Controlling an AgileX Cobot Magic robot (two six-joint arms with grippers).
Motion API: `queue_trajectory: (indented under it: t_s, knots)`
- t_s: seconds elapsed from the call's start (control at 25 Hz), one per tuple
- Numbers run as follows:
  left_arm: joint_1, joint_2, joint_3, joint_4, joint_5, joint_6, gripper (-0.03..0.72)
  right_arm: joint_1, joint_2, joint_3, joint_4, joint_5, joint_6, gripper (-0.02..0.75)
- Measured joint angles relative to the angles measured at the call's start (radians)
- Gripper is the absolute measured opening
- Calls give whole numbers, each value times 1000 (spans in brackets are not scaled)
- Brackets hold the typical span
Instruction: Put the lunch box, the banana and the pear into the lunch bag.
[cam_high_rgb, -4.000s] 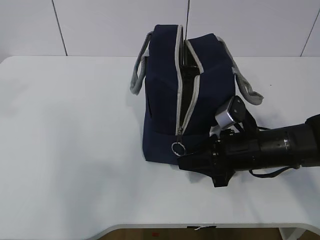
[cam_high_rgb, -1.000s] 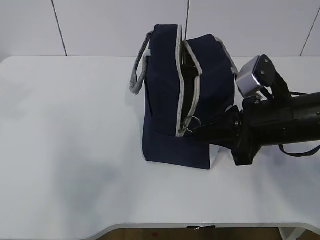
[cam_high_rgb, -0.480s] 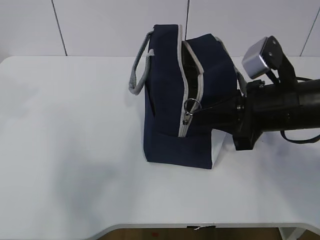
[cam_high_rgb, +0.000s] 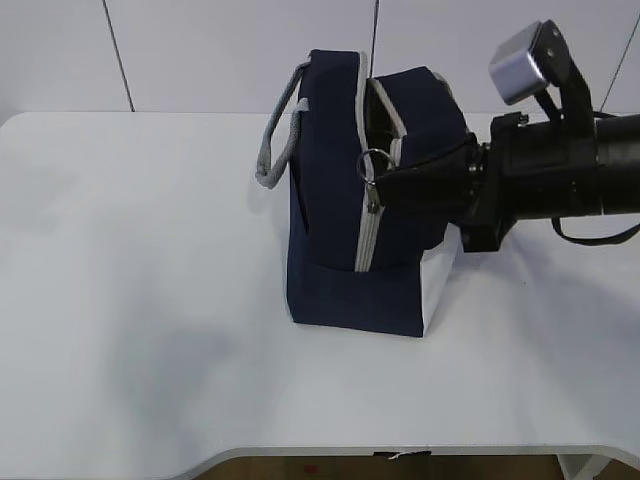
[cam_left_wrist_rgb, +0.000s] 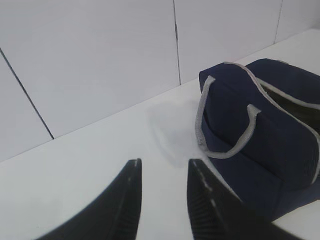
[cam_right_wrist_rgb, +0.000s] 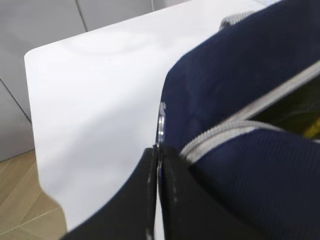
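White table (cam_high_rgb: 150, 300), ring pull (cam_high_rgb: 375, 163) between right fingers (cam_right_wrist_rgb: 150, 200)

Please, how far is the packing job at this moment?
No lunch box, banana or pear lies on the table; something yellow shows inside the lunch bag, so packing looks done, though contents are mostly hidden. The right gripper pinches the zipper's ring pull, halfway up. The upper part is left unzipped. The left gripper is open, empty.

Right end effector (cam_high_rgb: 385, 185) pinched closed; left end effector (cam_left_wrist_rgb: 162, 195) parted.
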Motion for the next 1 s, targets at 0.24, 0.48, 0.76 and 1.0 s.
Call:
queue_trajectory:
  t_s: [0.24,0.48,0.76,1.0]
  knots:
    - [0,0,0,-11,-2,0,237,0,0,-52,0,6,19,6]
    - [0,0,0,-12,-2,0,237,0,0,-94,-2,8,45,6]
    - [0,8,0,-14,-5,0,237,0,0,-135,-4,5,54,6]
    - [-20,54,0,-14,-7,0,238,0,0,-167,-8,-16,67,6]
